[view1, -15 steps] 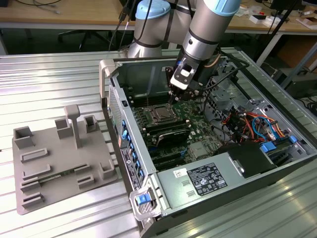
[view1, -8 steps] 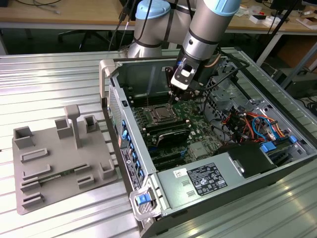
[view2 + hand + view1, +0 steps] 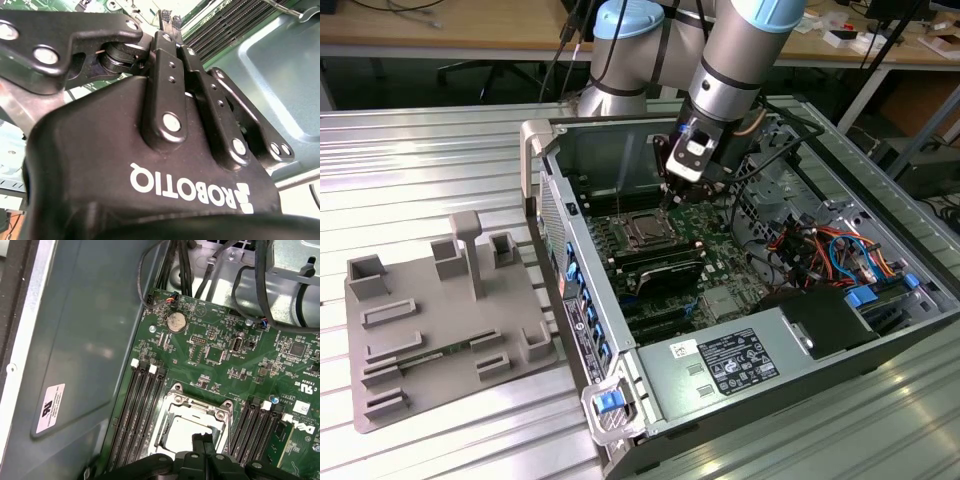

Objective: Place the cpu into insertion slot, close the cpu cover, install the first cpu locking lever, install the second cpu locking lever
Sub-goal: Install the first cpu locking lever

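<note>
1. A grey fixture tray (image 3: pixel 440 330) is seen lying on the exterior view's left.
2. The cpu (image 3: pixel 187 432) is seated in the insertion slot (image 3: pixel 645 232), framed by the cpu cover (image 3: pixel 200 407).
3. The gripper (image 3: pixel 205 440) is held directly above, fingers pressed together, nothing gripped.

- The gripper (image 3: pixel 672 190) hangs inside the open computer case (image 3: pixel 880 330), its closed fingertips (image 3: pixel 204 440) just above the cpu (image 3: pixel 187 432) lying in the insertion slot (image 3: pixel 170 437).
- Open air lies straight above the gripper, apart from the arm itself.
- Long memory slots (image 3: pixel 142 410) flank the socket on both sides of the fingertips, leaving a narrow lane.
- Beyond the gripper, the case's grey side wall (image 3: pixel 80 340) stands upright, near the board edge.
- Black cables (image 3: pixel 180 270) droop from the drive cage toward the board's far corner.
- A black-finned module (image 3: pixel 665 268) lies just beside the socket, toward the power supply (image 3: pixel 720 365).
</note>
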Tool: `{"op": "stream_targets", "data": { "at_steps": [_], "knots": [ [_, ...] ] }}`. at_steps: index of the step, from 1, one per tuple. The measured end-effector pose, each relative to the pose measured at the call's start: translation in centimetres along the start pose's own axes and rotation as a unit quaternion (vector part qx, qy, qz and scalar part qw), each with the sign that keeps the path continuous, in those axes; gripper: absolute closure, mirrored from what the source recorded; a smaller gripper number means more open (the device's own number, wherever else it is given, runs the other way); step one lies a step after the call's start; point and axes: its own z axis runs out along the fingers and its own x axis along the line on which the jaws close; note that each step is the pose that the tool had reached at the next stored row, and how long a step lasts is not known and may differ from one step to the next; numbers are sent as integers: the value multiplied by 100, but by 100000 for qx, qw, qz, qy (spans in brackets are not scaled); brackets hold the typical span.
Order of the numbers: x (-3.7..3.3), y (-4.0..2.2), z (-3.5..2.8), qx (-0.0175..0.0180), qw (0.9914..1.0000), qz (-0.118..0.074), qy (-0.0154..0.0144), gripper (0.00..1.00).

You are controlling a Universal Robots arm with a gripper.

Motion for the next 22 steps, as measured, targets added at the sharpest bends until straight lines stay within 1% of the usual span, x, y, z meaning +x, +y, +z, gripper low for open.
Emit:
{"op": "stream_targets", "data": {
  "at_steps": [9,12,14,18,21,22],
  "knots": [
    [0,0,0,31,99984,-1762,94,89],
    [0,0,0,50,99951,-3111,182,89],
    [0,0,0,74,99910,-4232,215,89],
    [0,0,0,163,99816,-6055,173,89],
    [0,0,0,254,99688,-7885,112,89],
    [0,0,0,297,99624,-8656,85,89]
  ]
}}
